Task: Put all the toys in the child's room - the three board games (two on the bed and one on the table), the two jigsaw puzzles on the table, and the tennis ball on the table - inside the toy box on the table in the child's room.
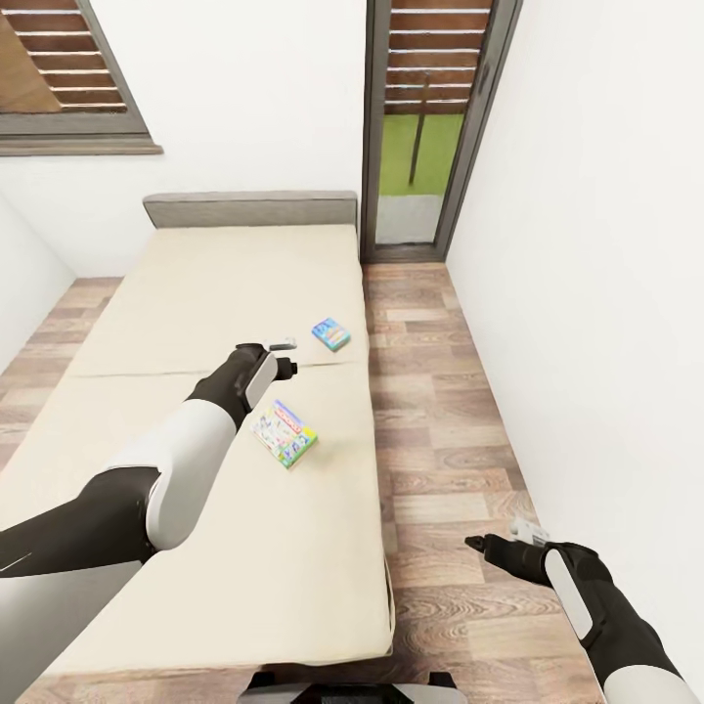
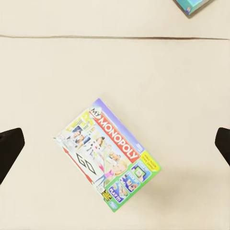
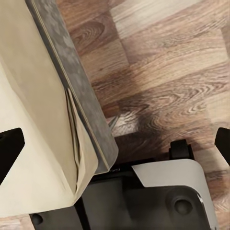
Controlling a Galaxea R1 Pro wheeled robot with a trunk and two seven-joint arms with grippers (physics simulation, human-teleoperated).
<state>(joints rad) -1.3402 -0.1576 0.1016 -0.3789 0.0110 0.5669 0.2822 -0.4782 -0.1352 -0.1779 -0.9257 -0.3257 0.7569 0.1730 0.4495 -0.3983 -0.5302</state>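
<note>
Two board games lie on the beige mattress of the bed (image 1: 196,293). One is a colourful Monopoly box (image 1: 285,433) (image 2: 108,153), lying askew. The other is a smaller blue box (image 1: 331,334) nearer the bed's right edge, with just a corner (image 2: 191,5) in the left wrist view. My left gripper (image 1: 289,357) hovers open above the mattress between the two boxes. Its dark fingertips (image 2: 9,148) stand wide apart on either side of the Monopoly box, well above it. My right gripper (image 1: 494,538) is open and empty over the wood floor to the right of the bed.
The grey headboard (image 1: 249,208) stands against the far white wall. A glass door (image 1: 425,127) is at the far right. A strip of plank floor (image 1: 440,411) runs between bed and right wall. My base (image 3: 167,191) sits by the bed's near corner (image 3: 91,139).
</note>
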